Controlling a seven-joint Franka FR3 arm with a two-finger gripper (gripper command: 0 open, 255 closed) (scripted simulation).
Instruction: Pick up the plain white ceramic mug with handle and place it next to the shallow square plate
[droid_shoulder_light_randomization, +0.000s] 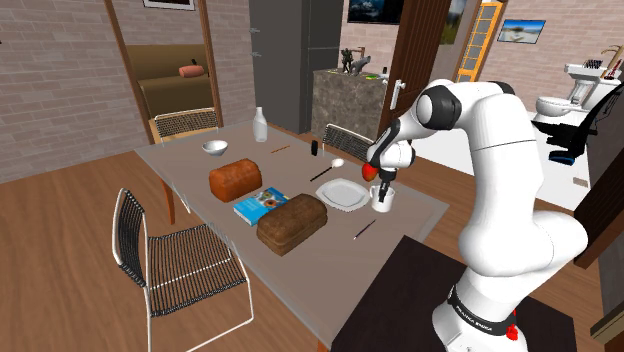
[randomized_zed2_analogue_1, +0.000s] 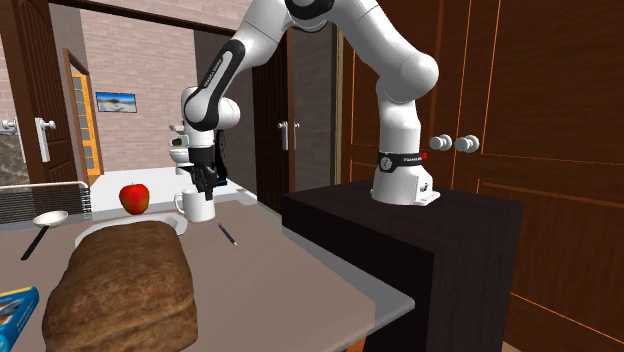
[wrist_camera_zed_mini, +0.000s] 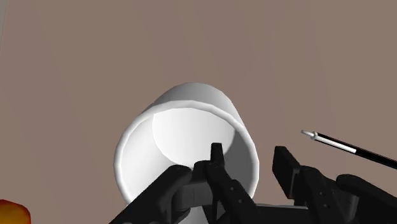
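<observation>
The big grey-brown table (droid_shoulder_light_randomization: 200, 165) is carrying everything, and the white square plate (droid_shoulder_light_randomization: 342, 193) is lying toward its stand end. The white mug (droid_shoulder_light_randomization: 383, 198) is sitting upright on the table just beside that plate, on the shoulder view's right. The black gripper (wrist_camera_zed_mini: 249, 160) is hanging over it with its fingers spread, one inside the wall and one outside, not touching. I'm guessing it's stiff, slick and chippable, so I'm leaning toward a firm pinch on the wall near the rim.

The white arm (droid_shoulder_light_randomization: 497, 170) arches over and down, its black fingers (wrist_camera_zed_mini: 287, 170) pointing downward, spread apart.
</observation>
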